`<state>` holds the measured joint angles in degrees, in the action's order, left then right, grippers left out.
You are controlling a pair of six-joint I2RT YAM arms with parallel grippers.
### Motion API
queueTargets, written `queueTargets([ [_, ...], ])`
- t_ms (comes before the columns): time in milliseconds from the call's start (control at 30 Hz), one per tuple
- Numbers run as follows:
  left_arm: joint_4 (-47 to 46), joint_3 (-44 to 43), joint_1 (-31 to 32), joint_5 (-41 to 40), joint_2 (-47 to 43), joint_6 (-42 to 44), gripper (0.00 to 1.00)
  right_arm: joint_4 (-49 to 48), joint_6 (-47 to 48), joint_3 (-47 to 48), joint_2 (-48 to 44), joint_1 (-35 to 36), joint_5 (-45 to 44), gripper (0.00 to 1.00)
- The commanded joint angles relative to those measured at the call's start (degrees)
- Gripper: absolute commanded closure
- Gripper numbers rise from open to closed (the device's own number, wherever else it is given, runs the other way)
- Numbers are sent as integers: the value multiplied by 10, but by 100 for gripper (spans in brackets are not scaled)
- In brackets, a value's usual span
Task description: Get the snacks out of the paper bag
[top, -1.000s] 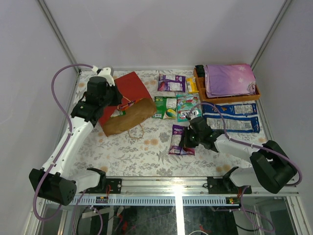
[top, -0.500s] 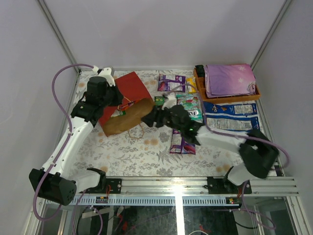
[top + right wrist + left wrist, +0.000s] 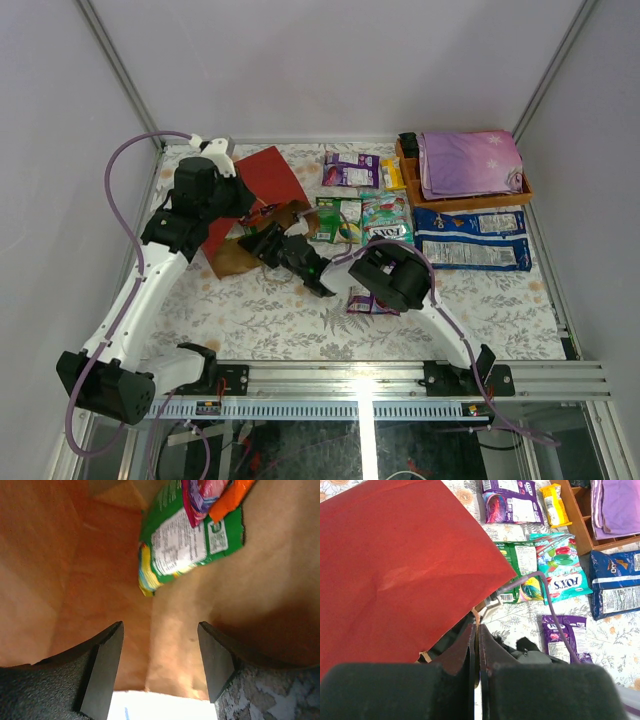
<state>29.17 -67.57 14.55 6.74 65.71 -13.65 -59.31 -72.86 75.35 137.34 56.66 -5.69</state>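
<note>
My right gripper (image 3: 160,627) sat inside the mouth of the red paper bag (image 3: 395,565), jaws apart and holding nothing. The green packet (image 3: 187,540) lay ahead and deeper in, against the brown inner wall, with its long axis slanting across the line between my fingers. An orange packet (image 3: 232,494) overlapped its far end. My left gripper (image 3: 476,630) was clamped on the bag's upper lip, propping it open. The right arm was plainly the nearer, and I judged it needed more reach.

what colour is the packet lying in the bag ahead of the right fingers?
The packet is green, with a white label panel and a yellow end. The right wrist view shows it best.
</note>
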Motion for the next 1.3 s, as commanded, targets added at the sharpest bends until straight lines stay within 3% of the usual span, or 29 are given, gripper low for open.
queueTargets([
  [0,-24,-14,-5,26,-12,-6,100,91,-140,87,2,14,-85,33],
  [367,-30,-12,-5,40,-14,-14,100,512,-308,256,40,35,-135,40],
  [600,-30,-13,-6,39,-12,-13,100,556,-326,300,64,39,-164,48],
  [733,-30,-12,-9,46,-13,-15,100,618,-312,391,113,36,-211,49],
  [833,-30,-13,-11,49,-11,-16,100,629,-303,439,149,30,-250,51],
  [867,-31,-12,-11,50,-10,-16,100,615,-294,443,155,28,-257,57],
  [967,-30,-13,-11,50,-9,-16,100,567,-269,425,149,21,-260,96],
  [1000,-30,-13,-12,48,-9,-16,100,542,-253,402,136,21,-257,100],
  [1167,-30,-13,-18,46,-11,-16,100,352,-67,233,-6,29,-204,100],
  [1267,-30,-14,-22,48,-11,-18,100,335,31,115,-119,39,-159,100],
])
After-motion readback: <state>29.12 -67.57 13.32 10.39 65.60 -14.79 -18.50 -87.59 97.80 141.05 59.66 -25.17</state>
